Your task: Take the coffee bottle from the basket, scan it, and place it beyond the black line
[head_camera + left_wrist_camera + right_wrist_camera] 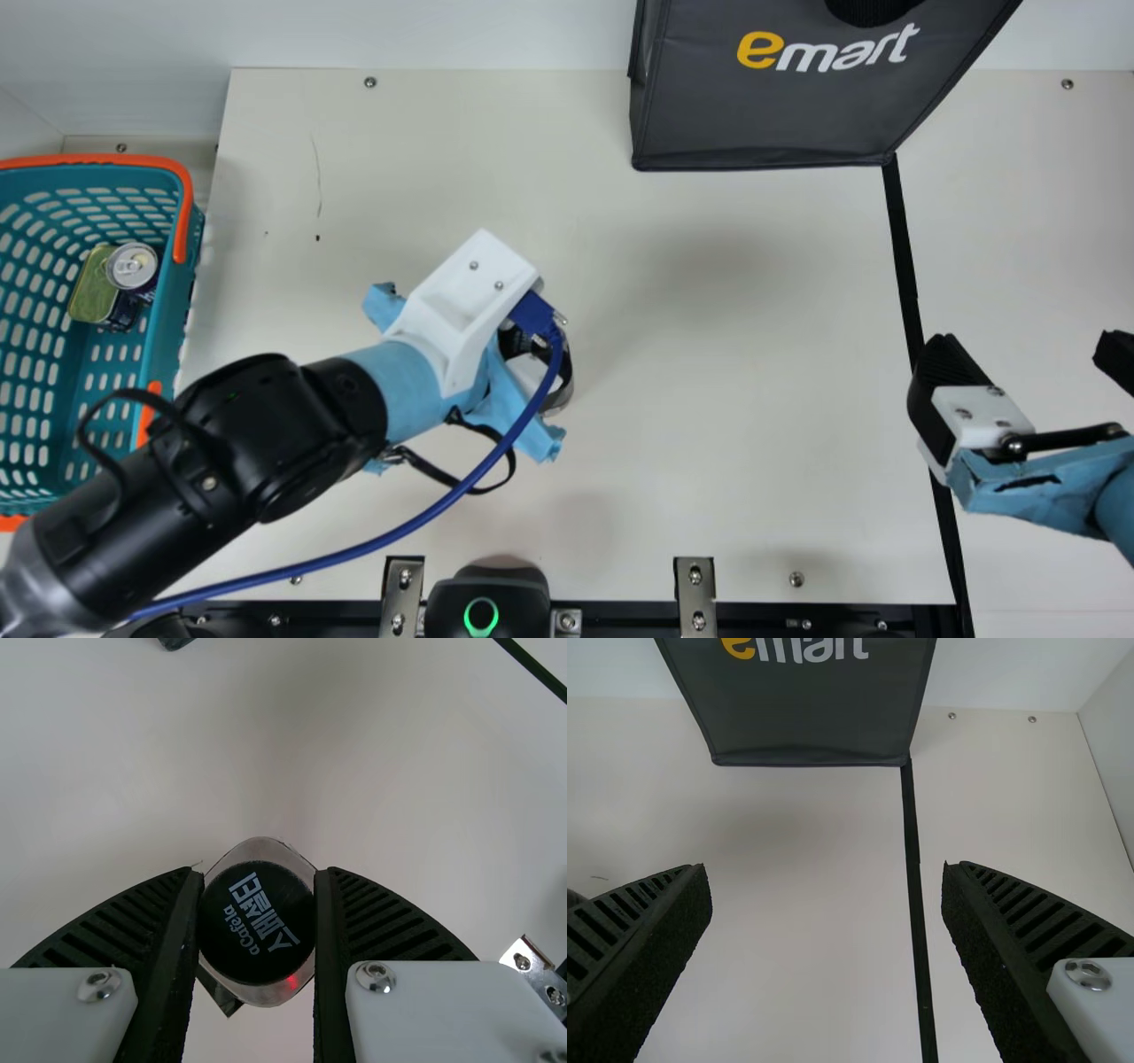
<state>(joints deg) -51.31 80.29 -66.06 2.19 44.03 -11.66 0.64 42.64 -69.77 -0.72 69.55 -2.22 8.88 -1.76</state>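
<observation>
Cream table (709, 399): your left gripper (259, 873) clasps the coffee bottle (266, 850), probably stiff, slippery; grasp its sides. Your right gripper (826, 865) stands open.

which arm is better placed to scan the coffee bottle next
Left, I'd say: the left gripper has the coffee bottle between its fingers, nearer the scanner, and a red glow on the bottle's top suggests the beam reaches it. The right gripper is open and empty, over by the black line.
</observation>
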